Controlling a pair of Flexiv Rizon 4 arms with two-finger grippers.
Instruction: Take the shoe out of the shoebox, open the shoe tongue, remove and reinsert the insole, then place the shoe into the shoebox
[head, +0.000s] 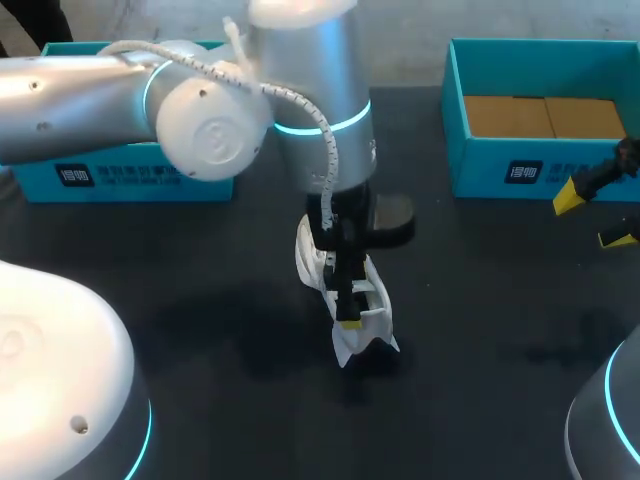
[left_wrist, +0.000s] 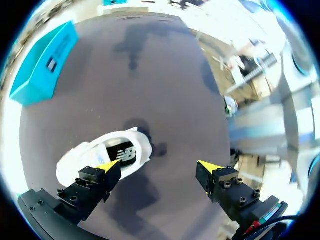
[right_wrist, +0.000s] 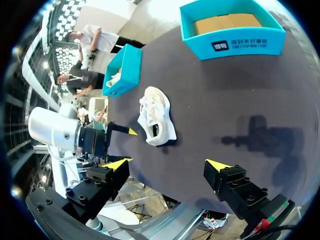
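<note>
Shoe (left_wrist: 80, 159) lies on its sole in the middle of the dark worktop (head: 200, 300), out of the shoebox (head: 560, 165). The left end effector (left_wrist: 156, 167) hangs released, one yellow tip over the shoe's opening and the other over bare worktop; I cannot tell whether it touches. The right end effector (right_wrist: 166, 165) is also released and holds nothing, near the shoebox and well apart from the shoe. With nothing bracing the shoe, a one-sided push would probably slide or tip it. A pinch might also catch the collar instead of the tongue or insole.
</note>
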